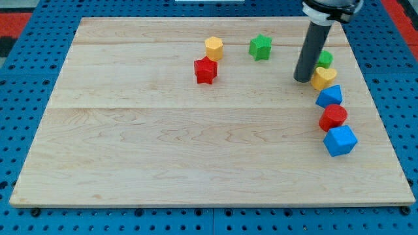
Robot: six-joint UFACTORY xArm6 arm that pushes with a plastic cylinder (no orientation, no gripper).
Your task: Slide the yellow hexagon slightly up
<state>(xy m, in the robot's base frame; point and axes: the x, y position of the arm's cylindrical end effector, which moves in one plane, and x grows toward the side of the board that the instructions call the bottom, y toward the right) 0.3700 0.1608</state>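
The yellow hexagon [213, 47] sits near the view's top, a little right of centre, on the wooden board [163, 130]. A red star [205, 70] touches it on its lower left. My tip [302, 79] is far to the hexagon's right and slightly lower, just left of a yellow block [323, 78] at the board's right side. A green star [260, 47] lies between the hexagon and my rod.
A green block [324, 59] is partly hidden behind the rod. Below the yellow block runs a column down the right edge: a blue block [330, 96], a red block [333, 117], a blue cube [340, 140]. Blue pegboard surrounds the board.
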